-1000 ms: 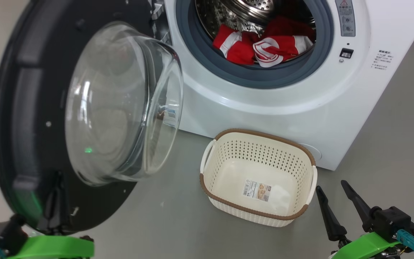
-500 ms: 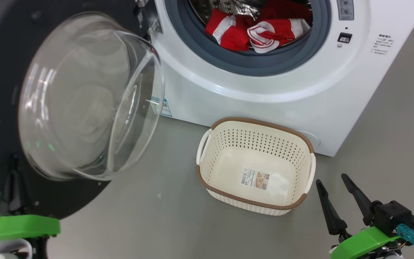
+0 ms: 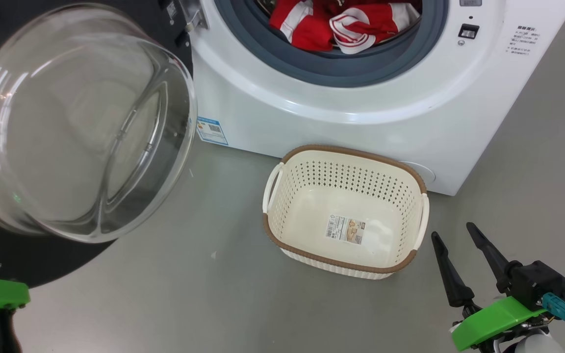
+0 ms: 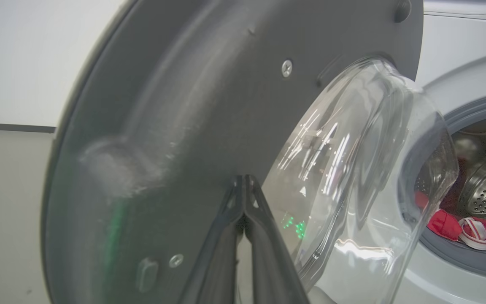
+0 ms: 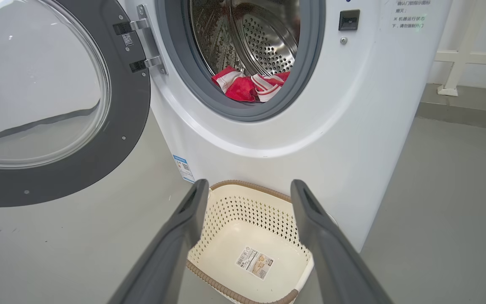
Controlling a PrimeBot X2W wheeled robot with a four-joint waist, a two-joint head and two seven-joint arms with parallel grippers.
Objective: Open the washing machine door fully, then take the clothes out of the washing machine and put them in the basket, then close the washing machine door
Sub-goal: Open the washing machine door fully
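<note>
Opening the washing machine door point(image 3: 12, 264) ahead of unloading

Standing wide of the drum point(image 5: 268, 38), the washing machine door is hanging from its hinge point(image 5: 144, 42) at the opening's left, with its black inner face and bulging glass window point(image 3: 76, 122) facing the head camera. The left tool point(image 4: 244, 181) is pointing at that inner face with its two fingers point(image 4: 264, 236) pressed together, gripping nothing, ends just beside the glass. Whether they are touching the plastic I cannot tell. The clothes point(image 3: 341, 22) are lying in a red and white heap at the front of the drum, inside the washing machine point(image 3: 361, 127), just behind the grey rubber ring point(image 3: 331, 71). The basket point(image 3: 353, 150) is sitting empty on the floor point(image 3: 214, 304), just in front of the machine and below the opening. The right tool point(image 3: 452, 231) is hovering near the basket's right side, fingers point(image 3: 451, 279) spread wide and empty.

The door-opening step is, I judge, nearing its end. Joined tips on a smooth sloping face are liable to be sliding off onto the glass bulge. A door left short of its stop may be drifting back across the opening while a tool is reaching in. Thin fabric may be catching on the rubber ring.
</note>
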